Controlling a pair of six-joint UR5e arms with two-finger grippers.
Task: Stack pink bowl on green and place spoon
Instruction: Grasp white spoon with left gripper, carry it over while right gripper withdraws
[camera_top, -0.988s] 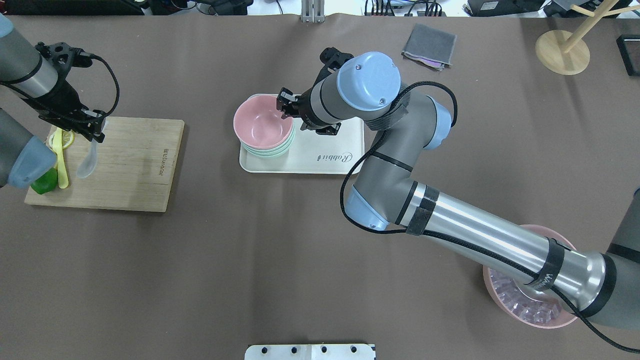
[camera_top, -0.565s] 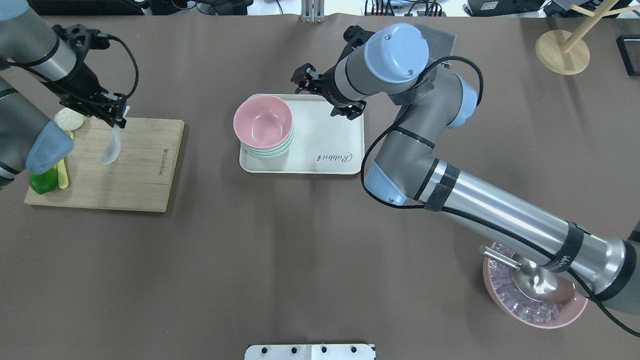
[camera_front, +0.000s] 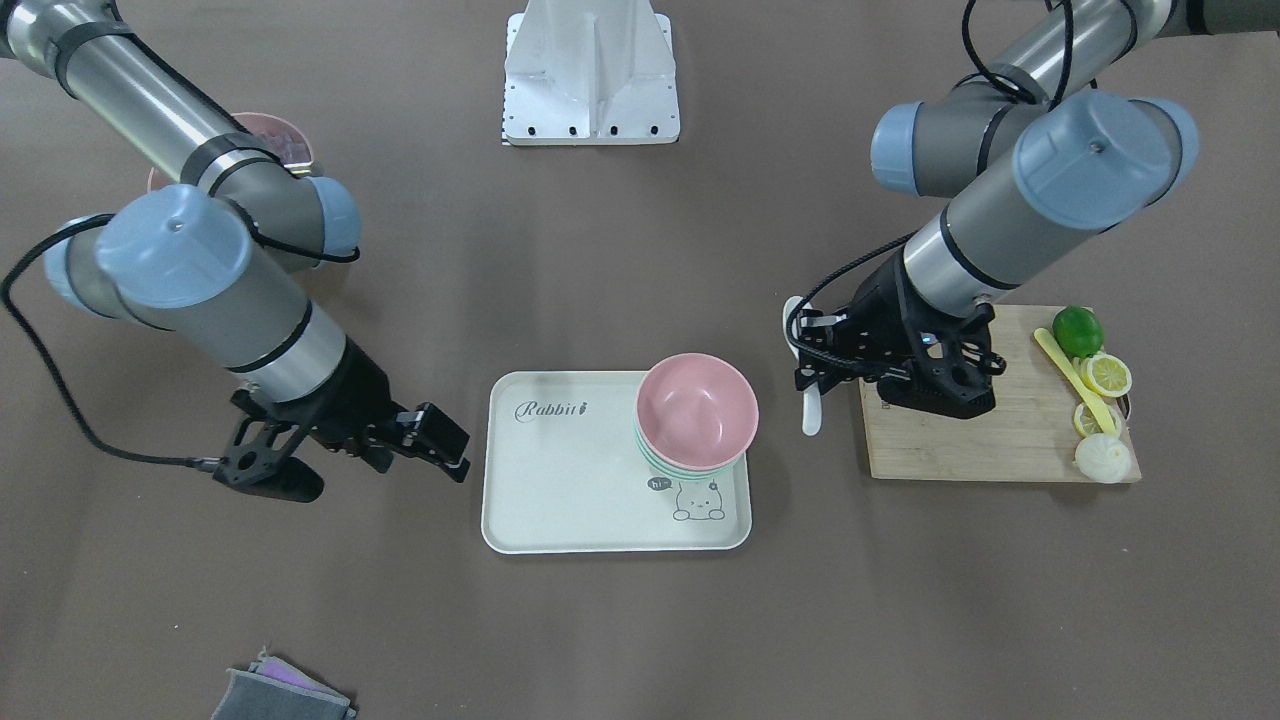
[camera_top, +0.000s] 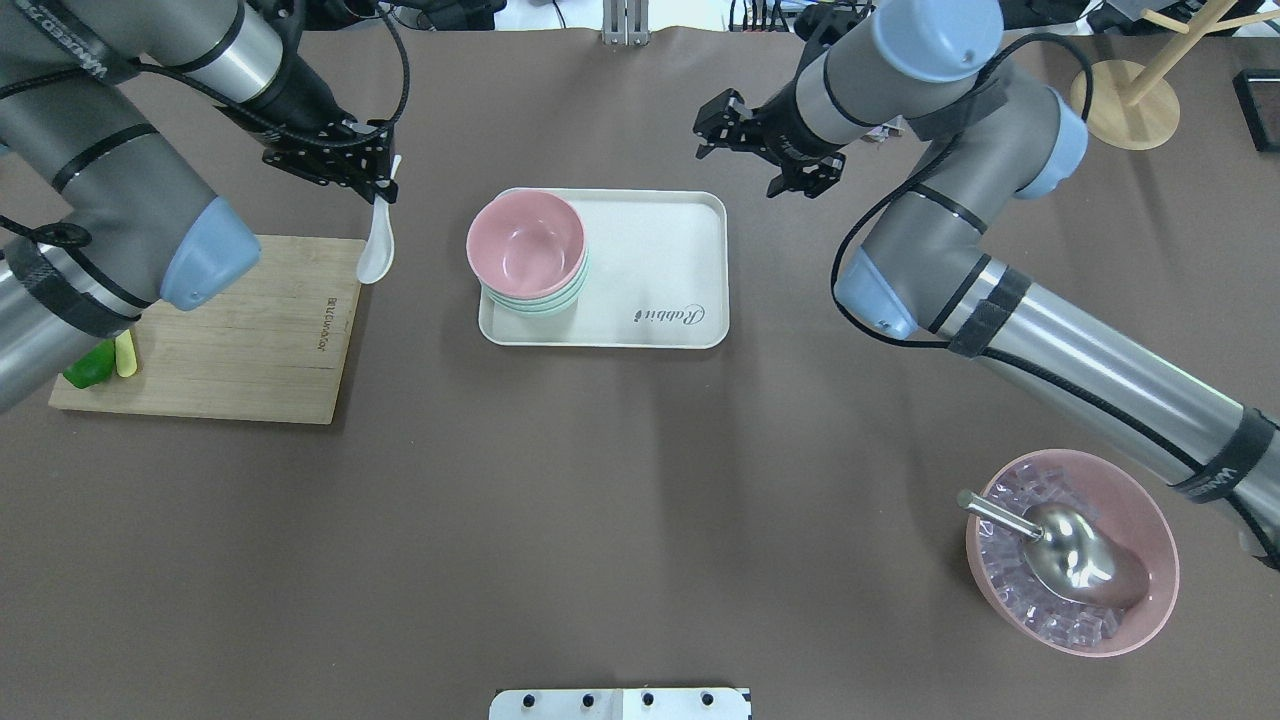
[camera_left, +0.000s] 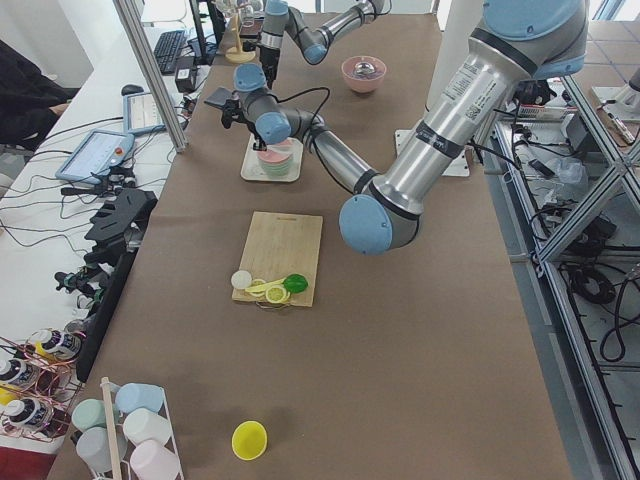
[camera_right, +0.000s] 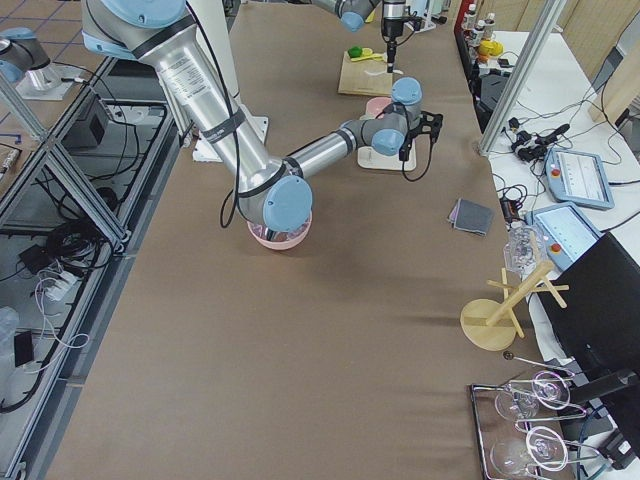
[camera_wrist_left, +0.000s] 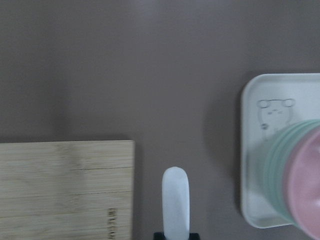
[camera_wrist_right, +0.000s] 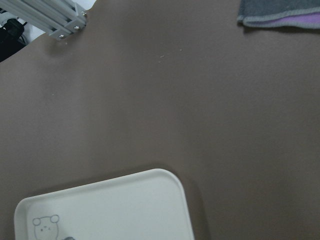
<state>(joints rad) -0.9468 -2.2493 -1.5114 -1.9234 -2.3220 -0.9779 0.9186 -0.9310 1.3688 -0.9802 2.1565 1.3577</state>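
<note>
The pink bowl (camera_top: 526, 248) (camera_front: 697, 408) sits nested on the green bowls (camera_top: 545, 303) (camera_front: 690, 468) at one end of a cream tray (camera_top: 660, 250) (camera_front: 560, 480). My left gripper (camera_top: 385, 190) (camera_front: 815, 365) is shut on the white spoon (camera_top: 377, 250) (camera_front: 811, 410) by its handle, above the table between the cutting board and the tray. The left wrist view shows the spoon (camera_wrist_left: 175, 202) pointing ahead, with the pink bowl (camera_wrist_left: 307, 185) and green bowls (camera_wrist_left: 272, 170) at right. My right gripper (camera_top: 740, 155) (camera_front: 450, 445) is open and empty, beyond the tray's far right corner.
A wooden cutting board (camera_top: 250, 340) at left holds a lime (camera_top: 85, 368), a yellow utensil (camera_top: 125, 352), lemon slices (camera_front: 1105, 375) and a bun (camera_front: 1102, 458). A pink bowl of clear cubes with a steel scoop (camera_top: 1075, 570) sits near right. A grey cloth (camera_front: 285, 690) and a wooden stand (camera_top: 1125, 100) lie far.
My left gripper has carried the spoon from over the cutting board to the right, toward the tray. My right gripper has moved away from the pink bowl, right and farther, off the tray.
</note>
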